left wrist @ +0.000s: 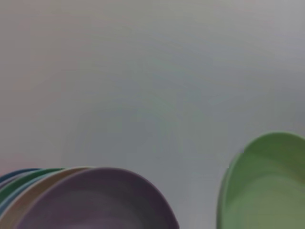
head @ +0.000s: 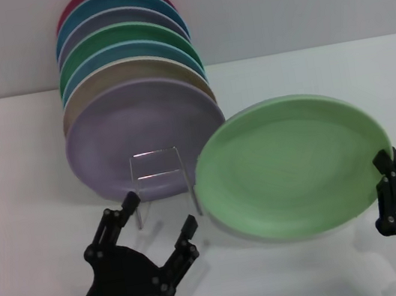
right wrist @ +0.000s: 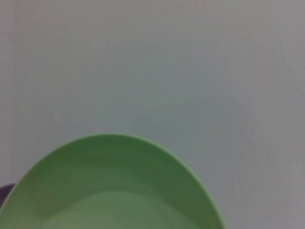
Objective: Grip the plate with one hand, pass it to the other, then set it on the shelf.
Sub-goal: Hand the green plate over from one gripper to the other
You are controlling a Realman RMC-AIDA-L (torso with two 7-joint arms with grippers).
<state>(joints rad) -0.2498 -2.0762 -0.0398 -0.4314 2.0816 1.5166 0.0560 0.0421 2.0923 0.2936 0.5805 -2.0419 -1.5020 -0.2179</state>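
The light mint-green plate (head: 292, 166) is held tilted above the white table, at right of centre. My right gripper (head: 384, 166) is shut on its right rim, with one black finger over the edge. The plate also shows in the right wrist view (right wrist: 119, 186) and in the left wrist view (left wrist: 267, 186). My left gripper (head: 161, 213) is open and empty at the lower left, a little left of the plate's left rim and not touching it. The wire shelf (head: 157, 164) stands just beyond the left gripper, its front loop free.
A row of plates leans on the rack behind the loop, with a lilac plate (head: 142, 131) in front and tan, blue, darker green, blue and red ones behind. The lilac plate also shows in the left wrist view (left wrist: 95, 200). A grey wall stands behind.
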